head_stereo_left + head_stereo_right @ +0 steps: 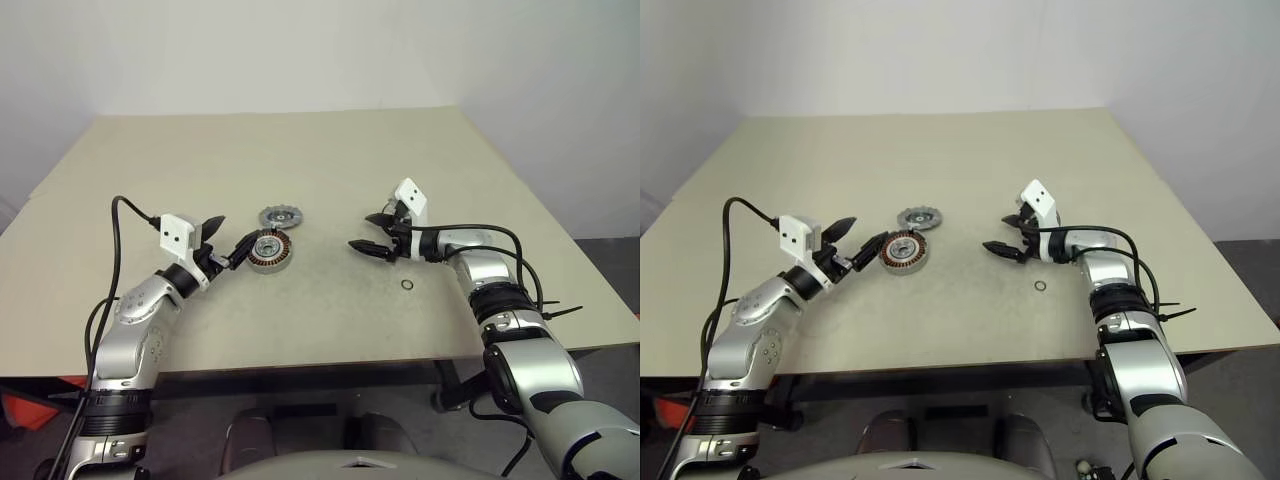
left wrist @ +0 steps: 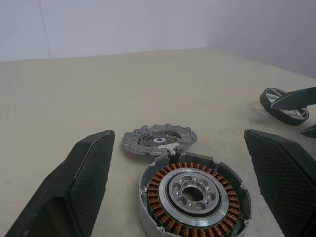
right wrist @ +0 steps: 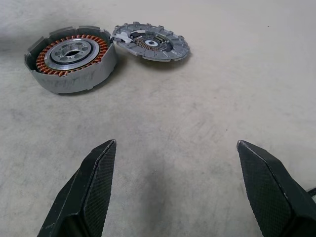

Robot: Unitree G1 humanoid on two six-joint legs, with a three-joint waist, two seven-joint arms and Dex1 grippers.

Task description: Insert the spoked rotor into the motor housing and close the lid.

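Fingers of the left gripper stand wide apart and hold nothing; they sit just beside the motor housing, which lies between them in the left wrist view, not yet touched as far as I can tell. The housing rests on the table with its copper windings and silver centre facing up. The toothed grey lid lies flat against the housing's far side, apparently touching its rim, with a small white piece at the join. The right gripper, also spread and empty, hovers beside the spoked rotor, well apart from the housing and lid, pointing toward them. A tiny dark ring lies on the table near it.

Insertion looks not yet begun: the rotor is outside the housing. The next move probably calls for steadying the housing with the left gripper while the right picks up the rotor.
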